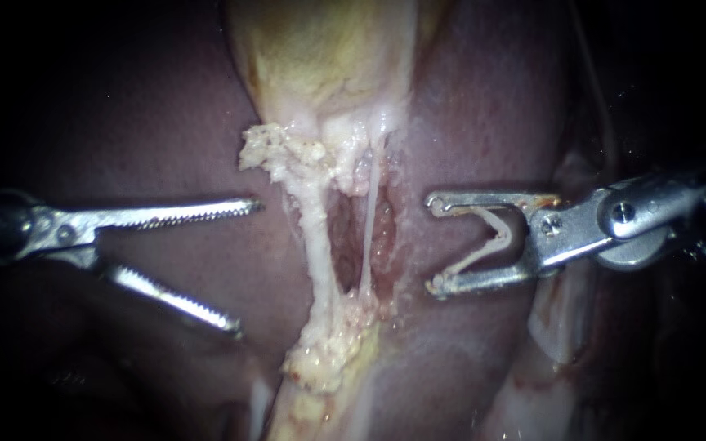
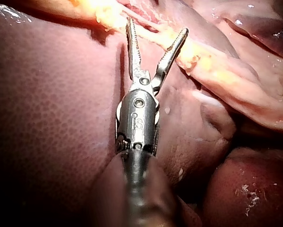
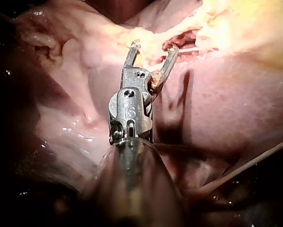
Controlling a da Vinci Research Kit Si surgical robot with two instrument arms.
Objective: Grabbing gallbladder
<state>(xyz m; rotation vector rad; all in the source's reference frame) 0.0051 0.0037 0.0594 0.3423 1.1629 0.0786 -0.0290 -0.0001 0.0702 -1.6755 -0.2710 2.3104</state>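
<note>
The pale yellow gallbladder narrows downward into ragged fatty tissue. From there a thick white tube and a thin tube run down side by side. My left instrument lies left of the thick tube with its serrated jaws wide open, touching nothing. In the left wrist view the left instrument points at yellow fatty tissue. My right instrument sits right of the tubes, its jaws apart and holding a pale V-shaped clip. Its tips rest close to the dissected tissue.
Dark red liver surrounds the tubes on both sides. A raw pink pocket opens between the two tubes. A thin pale thread runs down past the right instrument and also crosses beside its shaft.
</note>
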